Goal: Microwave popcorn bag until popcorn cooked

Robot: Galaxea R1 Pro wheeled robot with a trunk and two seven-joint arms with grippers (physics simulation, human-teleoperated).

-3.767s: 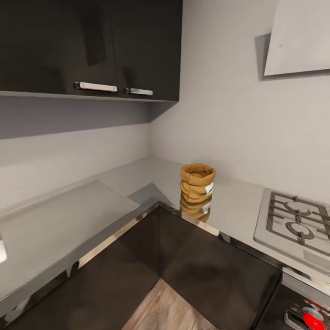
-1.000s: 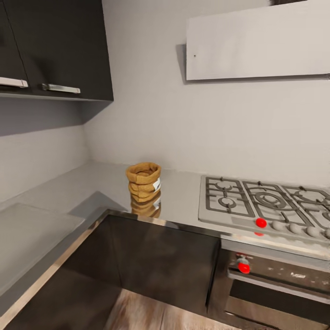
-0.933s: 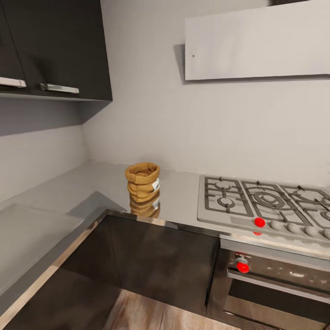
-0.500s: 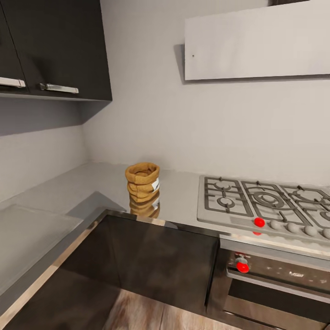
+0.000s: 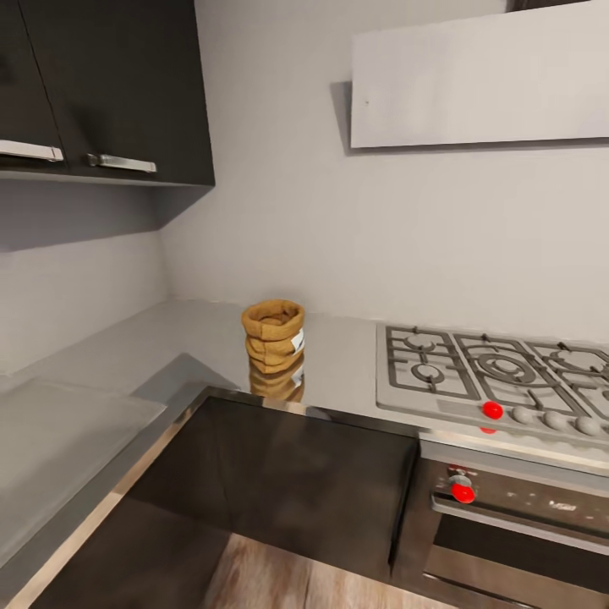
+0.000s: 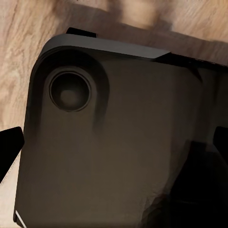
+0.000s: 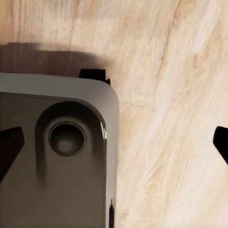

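Standing popcorn bag (image 5: 273, 335) on countertop (image 5: 194, 338), white label unreadable, end effector states untellable.

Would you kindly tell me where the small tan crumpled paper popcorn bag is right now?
In the head view, the popcorn bag stands upright on the grey countertop, left of the gas hob, near the counter's front edge.

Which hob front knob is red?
The leftmost knob on the gas hob front edge is red; the knobs to its right are grey.
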